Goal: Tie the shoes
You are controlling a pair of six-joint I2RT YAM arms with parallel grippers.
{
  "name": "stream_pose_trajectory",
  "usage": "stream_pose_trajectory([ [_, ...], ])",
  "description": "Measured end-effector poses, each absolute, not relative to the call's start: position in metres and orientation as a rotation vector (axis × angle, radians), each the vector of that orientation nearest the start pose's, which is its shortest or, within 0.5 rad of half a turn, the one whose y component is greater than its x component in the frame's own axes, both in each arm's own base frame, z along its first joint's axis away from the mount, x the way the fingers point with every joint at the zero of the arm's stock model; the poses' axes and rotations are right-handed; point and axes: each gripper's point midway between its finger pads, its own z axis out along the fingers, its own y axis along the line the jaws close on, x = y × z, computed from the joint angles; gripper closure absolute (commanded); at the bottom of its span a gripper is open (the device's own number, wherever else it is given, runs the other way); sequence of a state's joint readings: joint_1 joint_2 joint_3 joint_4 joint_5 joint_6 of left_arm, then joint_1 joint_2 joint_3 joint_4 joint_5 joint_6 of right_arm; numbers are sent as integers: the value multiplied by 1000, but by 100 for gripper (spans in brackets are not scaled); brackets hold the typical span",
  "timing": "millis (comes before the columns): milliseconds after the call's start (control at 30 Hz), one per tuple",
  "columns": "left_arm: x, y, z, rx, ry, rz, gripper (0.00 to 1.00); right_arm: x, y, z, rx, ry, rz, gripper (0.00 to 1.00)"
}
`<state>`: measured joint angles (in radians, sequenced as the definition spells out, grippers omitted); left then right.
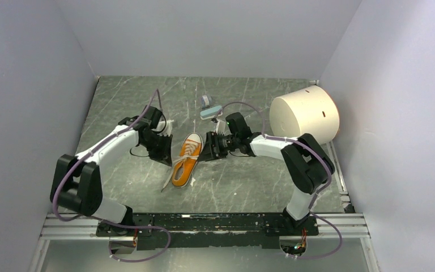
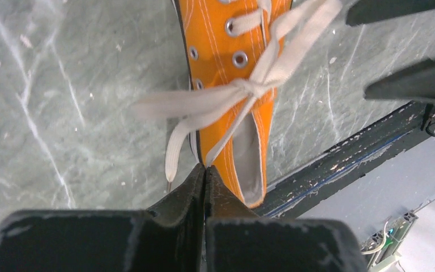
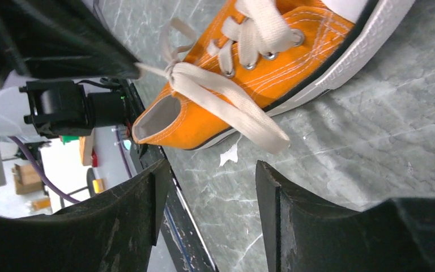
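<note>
The orange sneaker [image 1: 184,168] with its white sole lies on the table between my grippers, toe toward the back. Its cream laces [image 2: 187,102] are crossed into a knot over the tongue, with loose ends lying on both sides. My left gripper [image 1: 164,157] is at the shoe's left side. In the left wrist view its jaws [image 2: 205,170] are shut on one lace strand that runs taut from the knot. My right gripper [image 1: 209,148] is at the shoe's right side, open and empty [image 3: 209,170]. A lace end [image 3: 260,130] lies just beyond its fingertips, beside the shoe [image 3: 283,62].
A large white cylinder [image 1: 306,116] lies on its side at the back right. A small blue-grey object [image 1: 208,107] sits behind the shoe. A black rail [image 1: 204,222] runs along the near table edge. Grey walls close in left, right and back.
</note>
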<state>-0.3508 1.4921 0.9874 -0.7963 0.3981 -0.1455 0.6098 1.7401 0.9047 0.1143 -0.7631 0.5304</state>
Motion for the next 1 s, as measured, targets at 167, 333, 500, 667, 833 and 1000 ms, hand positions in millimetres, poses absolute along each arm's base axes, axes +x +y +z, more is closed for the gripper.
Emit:
stream_pose_trajectory([
  [167,206,-150,95,291,2891,-630,95,246,342,78,-460,2463,1458,37],
  [333,171,-134,89,199,2985,-570,95,251,347,82,-410,2455,1500,36],
  [500,158,-125,85,122,3050,-511,95,254,349,74,-345,2494,1530,36],
  [667,152,-119,79,66,3083,-456,95,267,357,74,-322,2505,1534,36],
  [833,143,-114,68,21,3143,-410,81,278,365,85,-338,2466,1548,36],
  [1000,153,-110,70,13,3131,-349,43,279,368,76,-334,2490,1549,37],
])
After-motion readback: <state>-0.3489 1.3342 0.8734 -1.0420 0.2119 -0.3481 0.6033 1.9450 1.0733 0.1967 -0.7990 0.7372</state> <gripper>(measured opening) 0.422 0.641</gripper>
